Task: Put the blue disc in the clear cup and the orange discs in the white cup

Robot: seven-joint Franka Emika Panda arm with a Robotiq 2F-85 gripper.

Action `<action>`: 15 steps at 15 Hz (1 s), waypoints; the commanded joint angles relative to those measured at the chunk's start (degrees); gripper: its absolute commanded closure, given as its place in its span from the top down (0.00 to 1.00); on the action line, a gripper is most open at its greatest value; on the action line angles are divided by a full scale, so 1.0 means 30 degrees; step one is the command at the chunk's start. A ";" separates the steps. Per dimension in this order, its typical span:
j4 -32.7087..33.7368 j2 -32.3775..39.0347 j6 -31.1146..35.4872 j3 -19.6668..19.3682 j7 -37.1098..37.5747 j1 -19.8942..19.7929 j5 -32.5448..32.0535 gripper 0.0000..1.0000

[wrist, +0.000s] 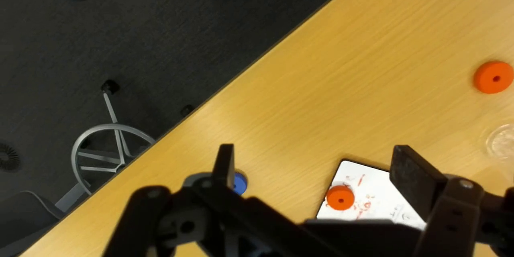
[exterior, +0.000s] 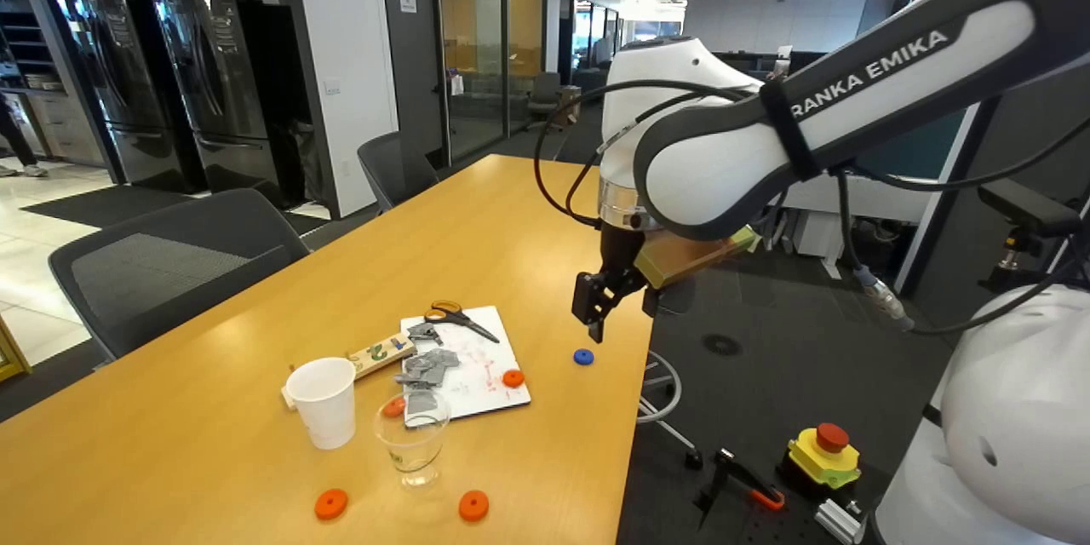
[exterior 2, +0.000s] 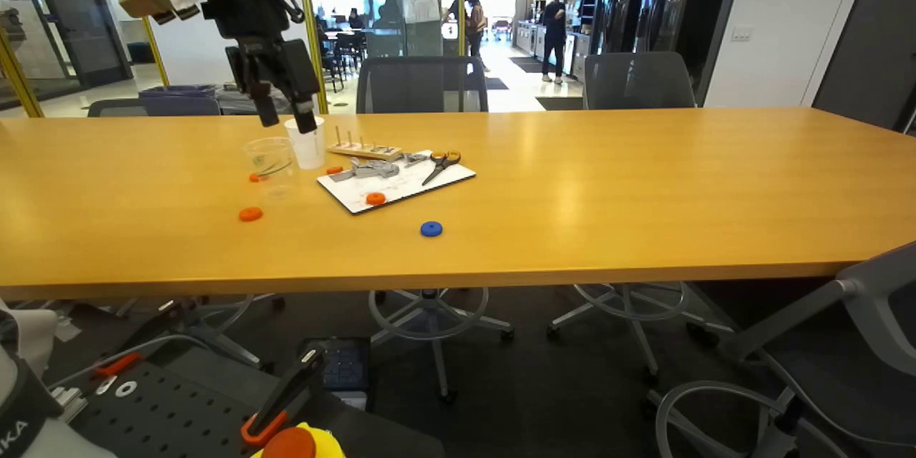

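The blue disc (exterior: 583, 356) lies flat on the table near its edge; it also shows in an exterior view (exterior 2: 431, 229) and, partly behind a finger, in the wrist view (wrist: 240, 183). Several orange discs lie about: one on the whiteboard (exterior: 513, 378), two near the cups (exterior: 331, 504) (exterior: 473, 506), one behind the clear cup (exterior: 393, 407). The clear cup (exterior: 417, 451) stands upright beside the upright white cup (exterior: 325, 409). The white cup is out of the wrist view. My gripper (wrist: 313, 157) is open and empty, above the table; it shows in both exterior views (exterior: 624, 317) (exterior 2: 288, 122).
A small whiteboard (exterior: 481, 339) carries scissors (exterior: 460, 319) and grey pieces (exterior: 427, 368). A wooden peg block (exterior: 381, 355) lies beside it, behind the white cup. The table edge (exterior 2: 501, 279) runs close to the blue disc. Chairs (exterior 2: 422, 86) stand around the table.
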 commanded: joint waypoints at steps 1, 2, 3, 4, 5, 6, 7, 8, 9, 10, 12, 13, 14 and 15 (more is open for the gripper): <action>0.0144 0.2211 0.2104 -0.0668 0.0061 -0.0640 -0.0689 1.00; 0.0206 0.2702 0.2488 -0.0838 0.0049 -0.0740 -0.0740 1.00; 0.0268 0.3300 0.2972 -0.1088 -0.0041 -0.0823 -0.0714 1.00; 0.0333 0.3827 0.3395 -0.1346 -0.0195 -0.0863 -0.0652 1.00; 0.0423 0.4356 0.3810 -0.1590 -0.0339 -0.0900 -0.0589 1.00; 0.0545 0.4891 0.4154 -0.1820 -0.0463 -0.0924 -0.0540 1.00; 0.0744 0.5512 0.4434 -0.2064 -0.0578 -0.0957 -0.0507 1.00; 0.0910 0.6058 0.4698 -0.2329 -0.0749 -0.0953 -0.0440 1.00; 0.1165 0.6691 0.4911 -0.2572 -0.0870 -0.0984 -0.0420 1.00; 0.1365 0.7215 0.5107 -0.2774 -0.0951 -0.0996 -0.0433 1.00; 0.1938 0.8331 0.5325 -0.3079 -0.0927 -0.1025 -0.0611 1.00; 0.2204 0.8814 0.5406 -0.3244 -0.0993 -0.0977 -0.0596 1.00; 0.2536 0.9321 0.5462 -0.3360 -0.0911 -0.0953 -0.0687 1.00; 0.2953 0.9886 0.5530 -0.3506 -0.0984 -0.0876 -0.0615 1.00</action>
